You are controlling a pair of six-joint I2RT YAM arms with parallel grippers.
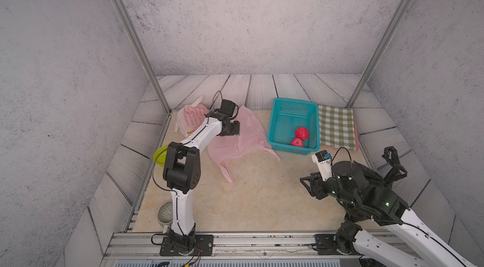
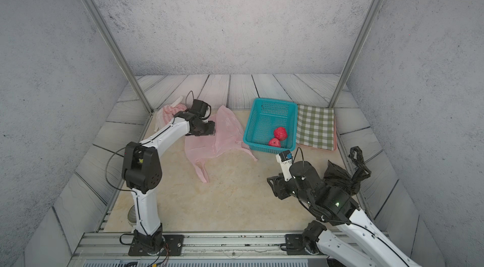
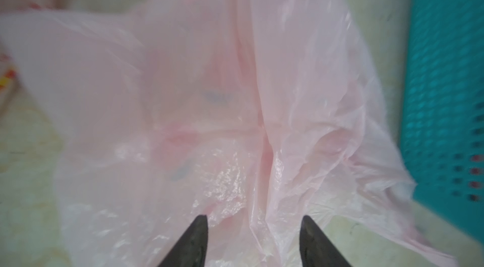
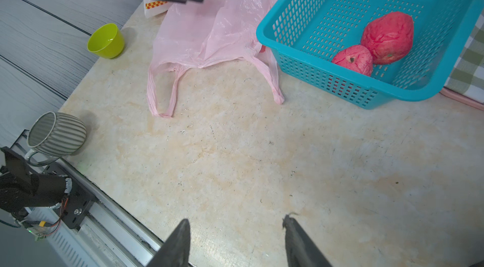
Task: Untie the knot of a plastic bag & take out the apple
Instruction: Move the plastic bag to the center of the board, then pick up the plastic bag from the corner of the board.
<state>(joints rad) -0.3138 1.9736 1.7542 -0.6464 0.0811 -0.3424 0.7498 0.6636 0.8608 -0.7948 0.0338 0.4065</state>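
On the desk (image 1: 262, 200), in both top views, we see the pink bag (image 1: 235, 142) lying flat and untied, its long axis running far to near, handles pointing at the near edge. Beside it, the teal basket (image 1: 281, 147) holds a larger apple (image 1: 301, 133) touching a smaller apple (image 1: 297, 142). From the left wrist, our left hand (image 3: 254, 219) hangs open over the bag, nothing between its fingers. From the right wrist, our right hand (image 4: 237, 222) stands open above bare desk, apart from the bag.
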